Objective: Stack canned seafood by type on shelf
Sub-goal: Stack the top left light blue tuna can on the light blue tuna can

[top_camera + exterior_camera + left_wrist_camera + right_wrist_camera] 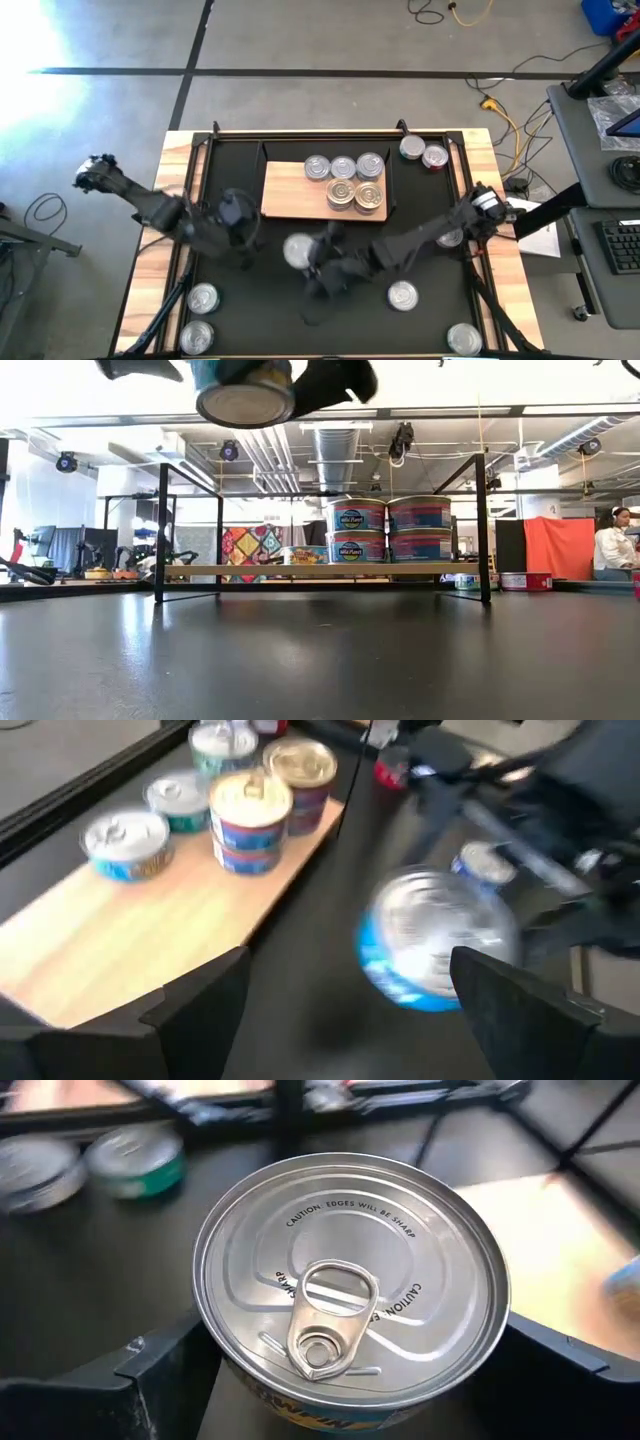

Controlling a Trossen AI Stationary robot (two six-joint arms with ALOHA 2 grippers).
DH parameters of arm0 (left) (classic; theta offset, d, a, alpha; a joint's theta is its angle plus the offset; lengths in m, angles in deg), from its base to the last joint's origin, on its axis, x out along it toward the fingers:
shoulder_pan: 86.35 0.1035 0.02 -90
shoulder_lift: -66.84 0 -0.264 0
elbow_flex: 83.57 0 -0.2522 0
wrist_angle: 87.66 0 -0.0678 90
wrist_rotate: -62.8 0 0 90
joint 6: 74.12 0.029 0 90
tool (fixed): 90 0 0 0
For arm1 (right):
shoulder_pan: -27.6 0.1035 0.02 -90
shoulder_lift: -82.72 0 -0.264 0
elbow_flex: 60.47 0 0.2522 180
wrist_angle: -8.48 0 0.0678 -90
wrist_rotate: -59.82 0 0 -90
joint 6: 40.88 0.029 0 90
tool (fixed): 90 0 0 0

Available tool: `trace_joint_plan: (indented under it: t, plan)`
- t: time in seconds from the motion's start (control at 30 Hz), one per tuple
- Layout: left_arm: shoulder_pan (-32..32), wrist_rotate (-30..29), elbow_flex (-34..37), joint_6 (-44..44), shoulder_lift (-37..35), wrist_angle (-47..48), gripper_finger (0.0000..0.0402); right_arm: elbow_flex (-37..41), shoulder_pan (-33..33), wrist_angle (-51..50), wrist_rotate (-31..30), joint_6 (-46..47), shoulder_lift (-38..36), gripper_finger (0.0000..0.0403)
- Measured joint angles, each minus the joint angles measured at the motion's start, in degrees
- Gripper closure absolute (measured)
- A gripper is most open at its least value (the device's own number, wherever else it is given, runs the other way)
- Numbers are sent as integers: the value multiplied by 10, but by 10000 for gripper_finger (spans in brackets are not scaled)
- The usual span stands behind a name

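Note:
The shelf (290, 190), a light-wood board with black frame ends, stands on the black mat (430, 210) at the far middle. Several cans (343, 167) rest on it; two of them are stacks of two (385, 530). My right gripper (312, 264) is shut on a silver-topped can (350, 1280) with a blue label, held high above the mat (245, 400) near the shelf's near edge. My left gripper (340, 1010) hovers open and empty just left of that can (435, 945), its fingers pointing toward it. My right gripper pinches the can's side wall (250, 1392) between its two fingers, one on each opposite side. The fingers come from the table's right, slanting down. The can is upright, pull-tab top up, lifted clear of the mat.
Loose cans lie on the mat: two at the far right (412, 148) (435, 157), two near the front right (402, 295) (463, 338), two at the front left (203, 298) (197, 335). The shelf's left half is bare wood.

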Motion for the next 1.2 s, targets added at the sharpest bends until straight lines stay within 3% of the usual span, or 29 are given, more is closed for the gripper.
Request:
trace_joint_plan:
  t: [0.17,0.33,0.43,0.6,0.8,0.97,1.2]
  plan:
    - [98,71,-23,128,-50,-3,73,-48,-82,-32,3,-11,0,44]
    - [218,83,-61,278,-56,-7,73,-78,-174,-62,1,-32,0,44]
    - [292,97,-84,334,-45,-10,73,-81,-226,-69,36,-32,0,44]
    - [407,212,-71,418,-40,-84,73,-82,-292,-69,92,-42,1,44]
    - [532,360,7,376,-22,-255,73,-81,-349,-122,150,-36,1,44]
    - [559,367,21,406,28,-311,73,-78,-372,-126,153,-34,9,43]
    - [591,383,10,448,125,-313,73,-76,-384,-147,151,23,14,41]
